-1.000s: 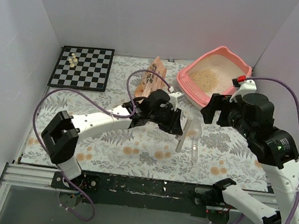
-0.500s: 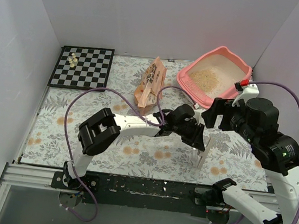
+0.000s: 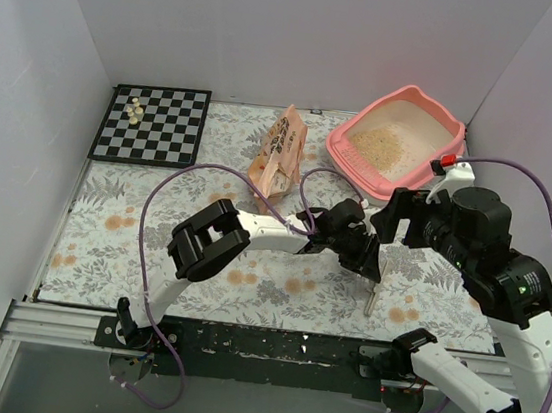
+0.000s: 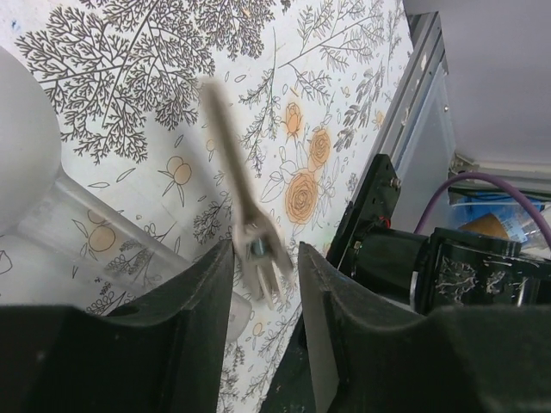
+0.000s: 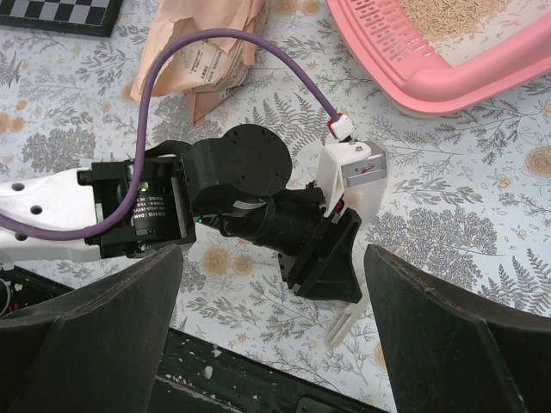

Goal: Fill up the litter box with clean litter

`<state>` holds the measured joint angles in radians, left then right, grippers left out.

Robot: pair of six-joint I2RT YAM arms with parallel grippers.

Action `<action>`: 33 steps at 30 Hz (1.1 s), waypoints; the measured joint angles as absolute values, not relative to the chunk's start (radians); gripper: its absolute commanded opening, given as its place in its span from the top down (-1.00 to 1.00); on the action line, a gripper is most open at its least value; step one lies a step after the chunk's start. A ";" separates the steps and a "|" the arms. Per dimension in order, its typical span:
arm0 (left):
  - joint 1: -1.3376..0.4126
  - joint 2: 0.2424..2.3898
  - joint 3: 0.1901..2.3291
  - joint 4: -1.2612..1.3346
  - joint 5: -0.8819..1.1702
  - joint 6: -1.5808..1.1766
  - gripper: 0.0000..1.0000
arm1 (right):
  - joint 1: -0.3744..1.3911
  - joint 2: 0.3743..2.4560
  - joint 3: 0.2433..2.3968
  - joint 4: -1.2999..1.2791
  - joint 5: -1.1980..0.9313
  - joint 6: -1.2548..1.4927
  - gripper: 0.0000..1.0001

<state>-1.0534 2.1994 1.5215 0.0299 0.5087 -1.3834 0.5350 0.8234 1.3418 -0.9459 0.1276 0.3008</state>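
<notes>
The large pink plastic litter box [image 5: 448,79] with the wavy rim sits at the far right of the floral tabletop [image 3: 143,220]. A loose patch of beige sandy clean litter [image 3: 390,143] lies in the middle of its pale floor, so the filling is only partly done. The orange-peach printed bag [image 3: 279,151] stands just to its left. The left gripper [image 3: 364,258] reaches across to the right, in front of the box, and has its jaws partly open around a thin pale tool [image 3: 373,291], whose handle points down toward the near edge. The left wrist view is smeared, so I'd say loosening rather than swear to it, and I can't tell whether the tool carries anything. The right gripper [image 3: 395,209] hangs well above and beside it with its jaws spread wide and nothing between them, looking down at a slant on the left one. To me this looks like the tool being set down. If so, the left gripper should rest the handle on the table before it lets go fully. A thin, slippery handle could easily twist or drop.
</notes>
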 measured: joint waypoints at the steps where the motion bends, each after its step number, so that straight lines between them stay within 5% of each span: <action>1: -1.053 2.200 1.522 0.030 0.509 -1.381 0.01 | 0.535 0.823 1.340 -0.945 0.128 0.301 -0.88; 8: -1.053 2.199 1.523 0.028 0.510 -1.369 -0.32 | 0.535 0.826 1.333 -0.945 0.123 0.301 -0.89; 22: -0.869 1.863 1.556 -0.329 0.337 -1.204 -0.37 | 0.535 0.950 1.459 -0.859 0.089 0.317 -0.89; 33: -0.733 1.502 1.525 -0.571 -0.041 -1.053 -0.48 | 0.535 1.280 1.507 -0.701 0.036 0.387 -0.87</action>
